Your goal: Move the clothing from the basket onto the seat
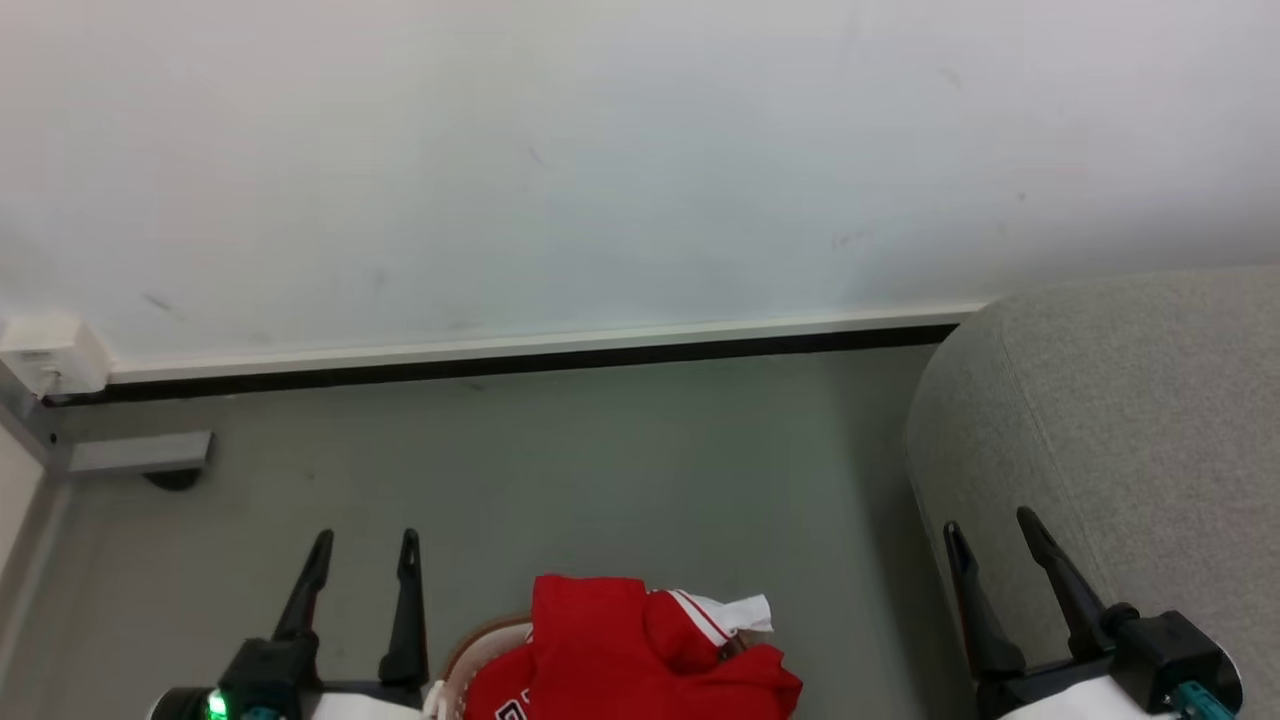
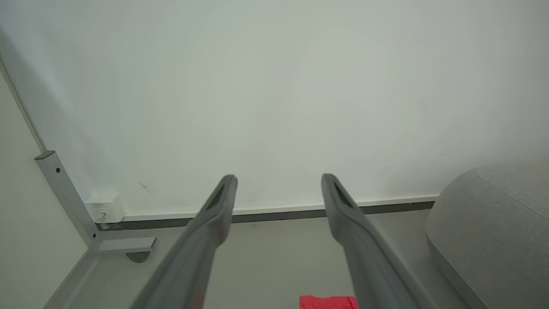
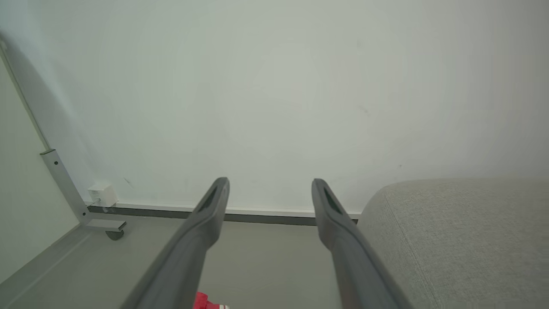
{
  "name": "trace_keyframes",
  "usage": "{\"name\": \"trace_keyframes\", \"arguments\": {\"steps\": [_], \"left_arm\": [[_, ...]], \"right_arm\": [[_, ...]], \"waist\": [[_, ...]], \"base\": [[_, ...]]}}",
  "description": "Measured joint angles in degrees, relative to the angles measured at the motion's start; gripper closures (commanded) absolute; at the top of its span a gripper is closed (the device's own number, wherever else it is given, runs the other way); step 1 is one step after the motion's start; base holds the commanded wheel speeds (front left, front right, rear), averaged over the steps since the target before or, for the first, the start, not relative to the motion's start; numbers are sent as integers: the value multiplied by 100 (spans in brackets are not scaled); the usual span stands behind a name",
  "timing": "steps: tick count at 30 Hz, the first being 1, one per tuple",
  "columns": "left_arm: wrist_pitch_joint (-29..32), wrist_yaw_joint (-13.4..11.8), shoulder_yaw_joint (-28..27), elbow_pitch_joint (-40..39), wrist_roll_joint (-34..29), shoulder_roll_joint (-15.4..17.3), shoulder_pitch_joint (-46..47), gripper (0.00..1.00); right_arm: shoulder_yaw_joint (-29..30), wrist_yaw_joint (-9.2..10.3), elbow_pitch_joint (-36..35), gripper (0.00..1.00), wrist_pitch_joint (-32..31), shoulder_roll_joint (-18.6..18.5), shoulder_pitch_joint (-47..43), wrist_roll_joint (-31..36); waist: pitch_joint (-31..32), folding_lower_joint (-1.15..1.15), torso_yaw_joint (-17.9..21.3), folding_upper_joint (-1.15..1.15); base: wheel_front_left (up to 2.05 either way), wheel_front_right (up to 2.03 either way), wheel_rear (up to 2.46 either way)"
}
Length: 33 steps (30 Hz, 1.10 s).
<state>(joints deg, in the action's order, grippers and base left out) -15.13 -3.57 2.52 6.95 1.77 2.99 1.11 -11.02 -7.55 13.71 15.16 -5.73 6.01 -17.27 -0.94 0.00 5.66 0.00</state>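
At right, the seat [image 1: 1120, 430] bulks grey; low centre, the basket [image 1: 478, 637] holds the clothing [image 1: 620, 650] heaped above its rim. Flanking it, left gripper [image 1: 366, 536] and right gripper [image 1: 988, 520] both spread, empty. Best: lower one, pinch a thick fold, lift clear.

There is one basket [image 1: 475, 636], and in it lies one piece of red clothing [image 1: 620, 650]. To the right of the basket stands one grey seat [image 1: 1120, 420], and far to the left of the basket, by the wall [image 1: 600, 150], are one small white box [image 1: 50, 355] and one grey metal foot [image 1: 140, 452] with one dark wheel [image 1: 172, 481] under it. I count two grippers, the left gripper [image 1: 365, 540] just left of the basket and the right gripper [image 1: 988, 522] well to its right, each with two dark fingers [image 1: 405, 600] held apart, so four fingers together.
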Motion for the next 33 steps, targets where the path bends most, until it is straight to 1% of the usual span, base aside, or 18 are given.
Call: {"name": "trace_keyframes", "arguments": {"steps": [3, 7, 11, 14, 18, 22, 27, 31, 33], "left_arm": [[0, 7, -10, 14, 0, -5, 175, 0], [0, 71, -14, 237, -7, -3, 431, 0], [0, 160, -4, 653, -25, 36, 740, 0], [-1, 265, 24, 1114, -40, 101, 981, 0], [0, 501, 164, 2184, -22, 113, 1295, 0], [10, 714, 355, 3314, -62, 171, 1813, 0], [116, 866, 553, 4451, -123, 259, 2442, 0], [370, 944, 670, 5204, -140, 326, 2889, 0], [589, 985, 737, 5555, -132, 341, 3091, 0]], "right_arm": [[-73, 0, -64, 0, 0, -16, 171, -7], [-78, 0, -148, 0, 1, -14, 443, -44], [-34, 0, -255, 0, 1, -23, 638, -54], [-2, 0, -309, 0, 1, -19, 753, -66], [67, 0, -401, 0, 1, 19, 867, -160], [60, 0, -502, 0, 1, 54, 1046, -240], [179, 0, -651, 0, 1, 83, 1229, -277], [231, 0, -732, 0, 1, 111, 1334, -293], [240, 0, -782, 0, 2, 132, 1413, -300]], "waist": [[-247, 0, 108, 0], [-650, 0, 278, 0], [-1059, 1, 475, 0], [-1337, 1, 640, 0], [-1667, 1, 865, 0], [-1998, 2, 1063, 0], [-2398, 2, 1300, 0], [-2726, 2, 1477, 0], [-2889, 1, 1560, 0]], "base": [[0, 0, 0], [0, 0, 0], [0, 0, 0], [0, 0, 0], [0, 0, 0], [0, 0, 0], [0, 0, 0], [0, 0, 0], [0, 0, 0]]}}
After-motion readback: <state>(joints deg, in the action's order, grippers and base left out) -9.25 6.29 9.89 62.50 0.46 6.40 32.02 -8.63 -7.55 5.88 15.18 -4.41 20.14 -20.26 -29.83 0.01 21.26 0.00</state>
